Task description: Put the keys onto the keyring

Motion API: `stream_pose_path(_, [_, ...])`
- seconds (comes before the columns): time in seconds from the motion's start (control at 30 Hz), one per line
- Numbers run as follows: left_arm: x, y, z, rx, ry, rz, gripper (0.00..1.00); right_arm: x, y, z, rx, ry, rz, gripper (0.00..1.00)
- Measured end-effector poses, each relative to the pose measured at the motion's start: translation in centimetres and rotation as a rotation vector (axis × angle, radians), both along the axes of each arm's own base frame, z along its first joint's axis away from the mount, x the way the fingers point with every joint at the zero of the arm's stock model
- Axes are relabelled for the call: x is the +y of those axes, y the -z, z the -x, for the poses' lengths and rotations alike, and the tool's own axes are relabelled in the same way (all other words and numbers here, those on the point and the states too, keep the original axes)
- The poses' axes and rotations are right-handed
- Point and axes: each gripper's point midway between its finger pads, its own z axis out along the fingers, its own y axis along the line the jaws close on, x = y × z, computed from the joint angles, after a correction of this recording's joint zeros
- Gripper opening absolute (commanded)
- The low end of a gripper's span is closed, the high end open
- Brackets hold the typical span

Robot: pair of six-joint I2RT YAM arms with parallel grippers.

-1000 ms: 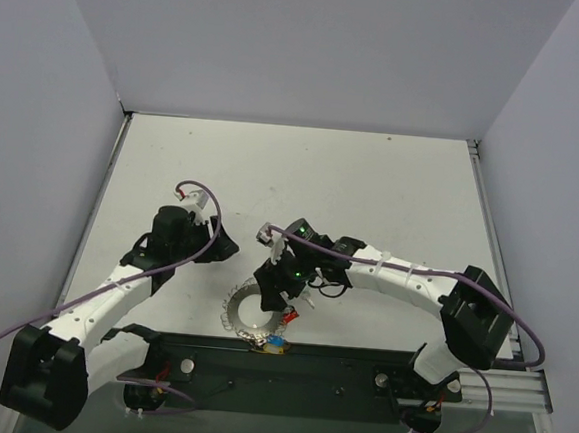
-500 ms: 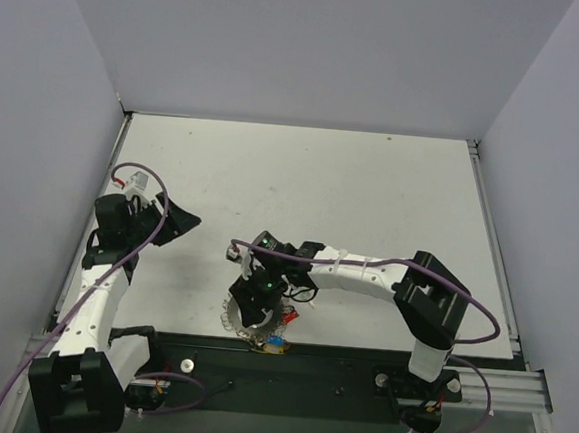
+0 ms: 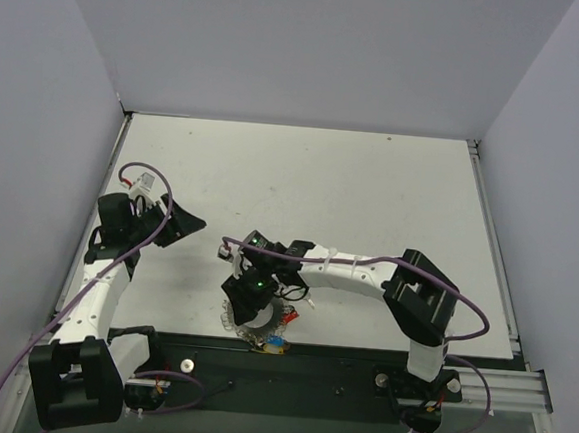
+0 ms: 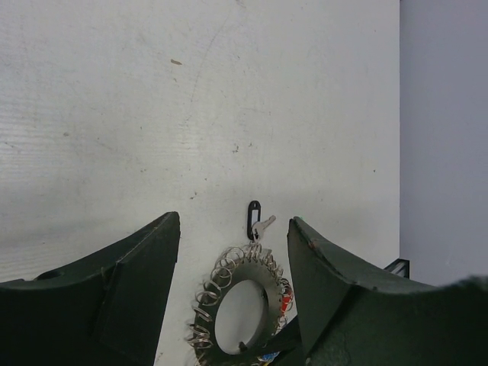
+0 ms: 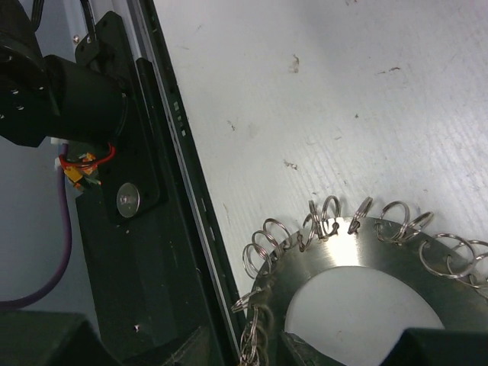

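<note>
Keyring (image 5: pixel 335 253) under right gripper (image 3: pixel 250 296) — left gripper (image 4: pixel 232 223) spread, well apart.

Silvery keyring (image 5: pixel 358 248), white table (image 3: pixel 371 203)

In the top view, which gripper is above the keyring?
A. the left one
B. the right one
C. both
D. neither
B: the right gripper is above the keyring near the table's front edge, while the left gripper is off to the left, apart from it.
</note>
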Motion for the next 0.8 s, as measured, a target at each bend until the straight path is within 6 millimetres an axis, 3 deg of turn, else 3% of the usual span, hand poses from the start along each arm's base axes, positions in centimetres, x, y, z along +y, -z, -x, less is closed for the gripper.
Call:
stream_pose_path(0.4, [-0.3,-0.7,0.1,-0.025,0.018,0.010,0.67,-0.6,2.2,1.0,0.039,-0.008,0.083,0.34])
stream_pose_path(0.8, [-0.5,-1.0,0.0,-0.041,0.028,0.017,0.66,-0.9,2.5,1.4,0.048,-0.011,0.103,0.29])
